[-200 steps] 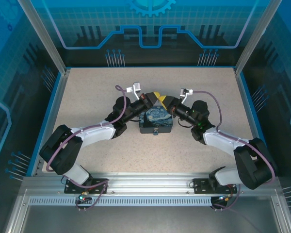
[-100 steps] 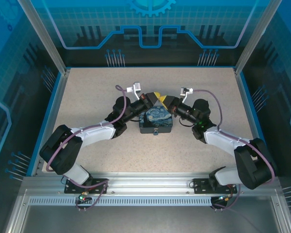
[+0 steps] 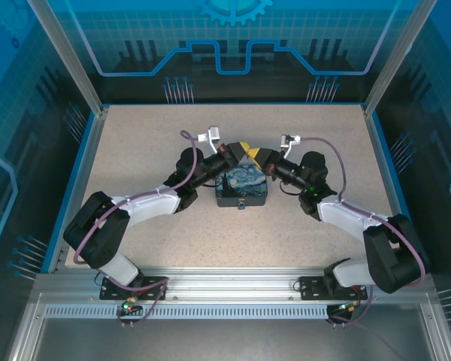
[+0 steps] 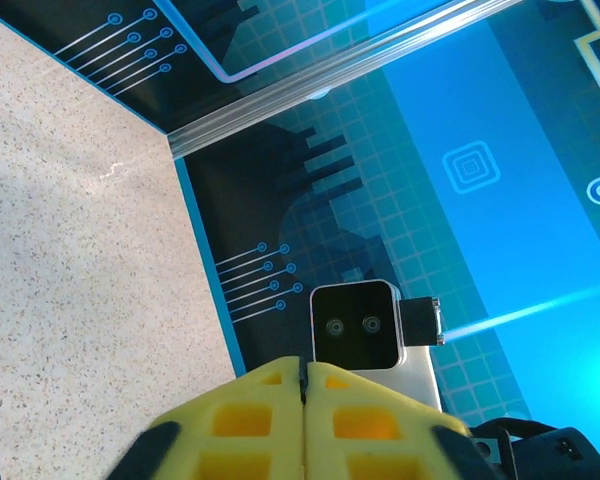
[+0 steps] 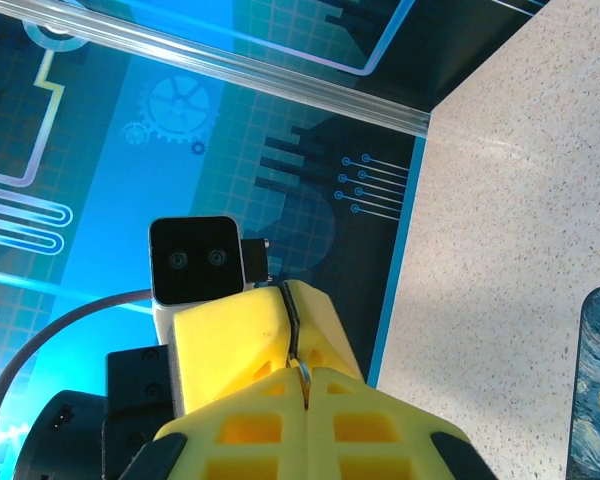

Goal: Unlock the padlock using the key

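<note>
Both hands meet tip to tip just over the far edge of the painted box [image 3: 241, 185], which sits mid-bench [image 3: 316, 241]. The right hand [image 5: 306, 384] is pressed together. At the top of its seam a small grey glint shows, which I take for the key [image 5: 301, 371], pinched at the very tips. Too little of it shows to tell which way its long axis runs. The left hand [image 4: 304, 376] also looks closed, with only a hairline between its yellow fingers [image 4: 255, 400] and nothing visible inside. From the right wrist view, its tips butt against the same spot where the glint sits.

A tiny dark nub at the middle of the box's near edge looks like the padlock [image 3: 243, 204], though it is too small to be sure. If so, it lies on the opposite side of the box from the hands, towards the arm bases and lower down. Neither arm is clearly closer to it, as both reach the box from either side at about the same range. The key's way to the padlock therefore runs back across the box's lid, and the right hand looks best placed to carry it.
</note>
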`<act>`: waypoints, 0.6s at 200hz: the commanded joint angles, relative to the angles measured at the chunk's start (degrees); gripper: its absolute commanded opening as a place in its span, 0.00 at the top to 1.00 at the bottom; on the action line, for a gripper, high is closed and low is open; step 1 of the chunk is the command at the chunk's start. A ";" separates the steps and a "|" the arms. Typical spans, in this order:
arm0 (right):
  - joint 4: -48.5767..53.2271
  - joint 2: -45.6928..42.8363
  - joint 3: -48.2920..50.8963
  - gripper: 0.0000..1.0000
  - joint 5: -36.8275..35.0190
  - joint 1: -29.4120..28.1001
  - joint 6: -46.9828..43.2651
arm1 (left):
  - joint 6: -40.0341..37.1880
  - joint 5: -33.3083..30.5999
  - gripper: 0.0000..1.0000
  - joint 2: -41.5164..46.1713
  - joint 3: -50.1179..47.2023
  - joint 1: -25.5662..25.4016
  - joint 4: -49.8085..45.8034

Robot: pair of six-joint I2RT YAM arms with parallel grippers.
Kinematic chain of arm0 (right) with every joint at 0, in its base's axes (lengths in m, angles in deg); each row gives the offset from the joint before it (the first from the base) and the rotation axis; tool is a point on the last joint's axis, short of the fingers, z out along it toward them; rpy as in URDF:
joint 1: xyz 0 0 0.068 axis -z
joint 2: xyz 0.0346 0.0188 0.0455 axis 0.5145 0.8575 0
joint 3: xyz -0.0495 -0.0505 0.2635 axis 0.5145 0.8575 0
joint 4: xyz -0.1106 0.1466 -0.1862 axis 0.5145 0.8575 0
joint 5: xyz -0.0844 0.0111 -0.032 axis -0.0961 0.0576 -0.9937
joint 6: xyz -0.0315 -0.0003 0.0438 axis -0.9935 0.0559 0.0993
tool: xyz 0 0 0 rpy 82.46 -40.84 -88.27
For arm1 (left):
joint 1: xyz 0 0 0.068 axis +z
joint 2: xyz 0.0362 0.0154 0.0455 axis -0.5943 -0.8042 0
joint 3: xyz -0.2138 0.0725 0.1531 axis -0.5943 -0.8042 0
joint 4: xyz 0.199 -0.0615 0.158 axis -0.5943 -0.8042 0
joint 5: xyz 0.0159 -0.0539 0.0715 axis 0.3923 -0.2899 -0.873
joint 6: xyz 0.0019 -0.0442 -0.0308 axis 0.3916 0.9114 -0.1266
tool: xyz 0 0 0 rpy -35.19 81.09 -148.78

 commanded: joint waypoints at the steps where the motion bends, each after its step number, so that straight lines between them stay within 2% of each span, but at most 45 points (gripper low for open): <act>1: 0.58 -1.73 -0.40 1.00 0.36 0.51 -2.26 | 0.24 2.39 0.58 0.39 1.66 -0.27 -2.09; 17: 1.75 -3.33 1.18 1.00 0.29 0.76 -3.10 | 0.13 1.87 0.42 2.06 1.51 0.66 -3.28; 30: 3.13 -4.92 2.52 1.00 0.27 0.90 -4.05 | 0.03 1.77 0.35 3.97 1.09 1.82 -4.48; 66: 9.11 -10.73 5.46 1.00 0.53 1.91 -7.27 | -3.80 2.72 0.29 12.17 -0.61 4.83 -13.71; 93: 14.32 -14.89 7.37 1.00 0.27 2.70 -10.01 | -10.44 2.57 0.26 19.03 -1.99 4.86 -25.44; 120: 16.85 -17.15 9.54 1.00 -0.14 3.30 -10.51 | -12.86 1.63 0.21 23.72 -5.57 4.57 -32.52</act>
